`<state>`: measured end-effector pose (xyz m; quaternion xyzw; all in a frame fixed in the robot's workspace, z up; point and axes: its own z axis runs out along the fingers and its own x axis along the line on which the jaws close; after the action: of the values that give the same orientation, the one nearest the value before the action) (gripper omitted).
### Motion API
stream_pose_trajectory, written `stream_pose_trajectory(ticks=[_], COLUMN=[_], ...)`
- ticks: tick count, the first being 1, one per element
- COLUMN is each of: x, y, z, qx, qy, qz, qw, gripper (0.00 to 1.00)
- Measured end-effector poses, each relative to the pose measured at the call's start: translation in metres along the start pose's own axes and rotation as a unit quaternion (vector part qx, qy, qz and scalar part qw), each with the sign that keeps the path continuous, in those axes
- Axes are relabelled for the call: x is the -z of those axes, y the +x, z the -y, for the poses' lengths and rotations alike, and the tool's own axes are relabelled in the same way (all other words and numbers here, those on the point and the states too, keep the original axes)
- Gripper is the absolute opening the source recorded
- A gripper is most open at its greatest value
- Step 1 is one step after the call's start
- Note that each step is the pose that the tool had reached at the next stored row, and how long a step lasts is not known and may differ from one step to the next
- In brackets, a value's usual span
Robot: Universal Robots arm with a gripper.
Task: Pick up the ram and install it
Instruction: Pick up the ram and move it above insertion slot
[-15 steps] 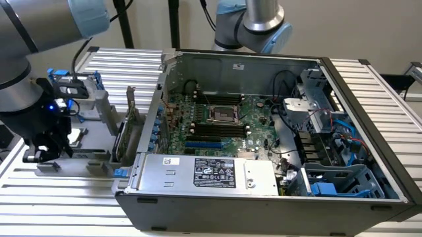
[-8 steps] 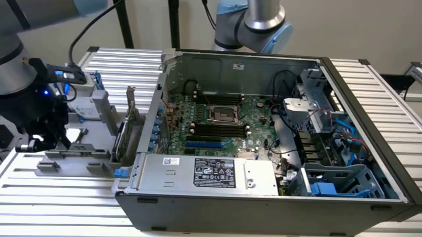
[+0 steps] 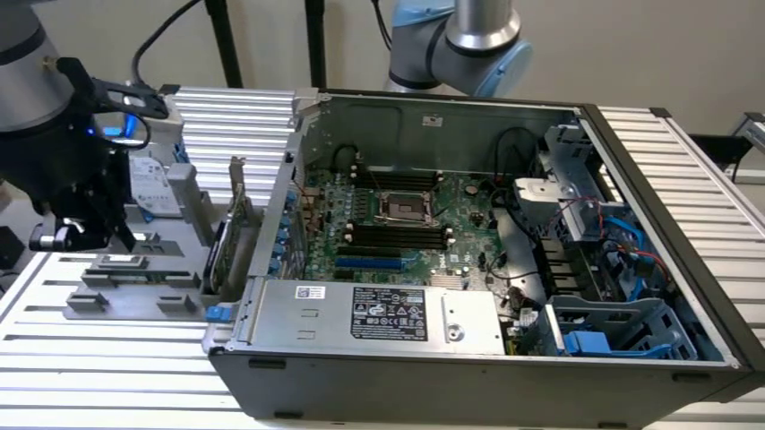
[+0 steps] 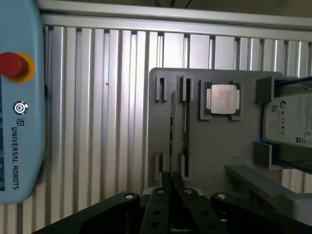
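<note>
The fingers (image 4: 166, 187) look pinched narrow on the ram (image 4: 172, 126), edge-on over the grey tray (image 4: 214, 146) on the worktop (image 4: 97, 122); it is best raised straight and level, clear of the dark stick (image 4: 185, 122) alongside.

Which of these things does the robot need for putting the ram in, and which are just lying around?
For the job: the ram, pinched in the pincer; the memory slots in the open computer.

Just lying about: the silver processor chip, the hard drive, the upright card, the blue controller with a red button.
</note>
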<state>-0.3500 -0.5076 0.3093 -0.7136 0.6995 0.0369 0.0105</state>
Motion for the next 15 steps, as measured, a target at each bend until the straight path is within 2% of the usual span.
stream_pose_trajectory(ticks=[15], x=[0.0707], y=[-0.003], z=[0.0655], qx=[0.000], qy=[-0.0003], qz=[0.0003], qw=[1.0000], gripper=[0.14])
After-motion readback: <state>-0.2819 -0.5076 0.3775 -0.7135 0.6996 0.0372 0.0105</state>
